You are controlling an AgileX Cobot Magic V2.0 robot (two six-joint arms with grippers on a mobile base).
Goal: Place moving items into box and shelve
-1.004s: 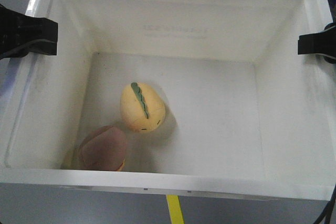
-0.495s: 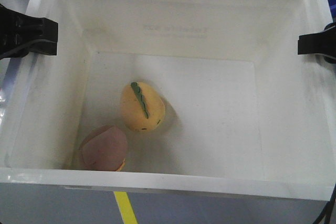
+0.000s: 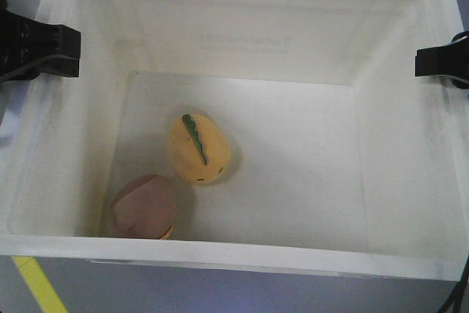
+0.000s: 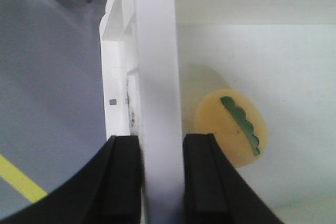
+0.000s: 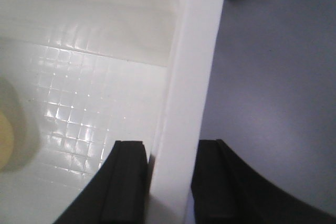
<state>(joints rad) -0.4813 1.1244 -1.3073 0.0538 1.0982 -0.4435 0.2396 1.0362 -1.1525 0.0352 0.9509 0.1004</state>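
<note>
The box (image 3: 234, 253) fills the front view, open side up. Its long axis appears to run left to right, with the short end walls out at the arms. It hangs over grey floor crossed by a yellow line (image 3: 35, 282), and no surface shows beneath it, so it is probably being carried.

The left end effector (image 4: 161, 150) is clamped on the left wall's rim, one finger outside and one inside. The right end effector (image 5: 170, 148) is clamped the same way on the right rim. Both sit toward the far half of the box.

The yellow egg (image 3: 198, 149) lies on the box floor, left of centre. Its long axis runs roughly from far wall to near wall, leaning a little rightward at the near end. The green stripe faces up along that axis, and the narrower end seems to point toward the far wall.

The brownish-pink disc (image 3: 143, 207) sits in the near-left corner, just beside the egg. Whether the two touch is hard to tell. It looks tipped, with its tan edge toward the near wall.

Both items are inside, so packing looks finished and the shelving step is in hand. No shelf is in view. The next move calls for both arms travelling level and together, so that neither rim slips from its clamp and the loose items do not roll.
</note>
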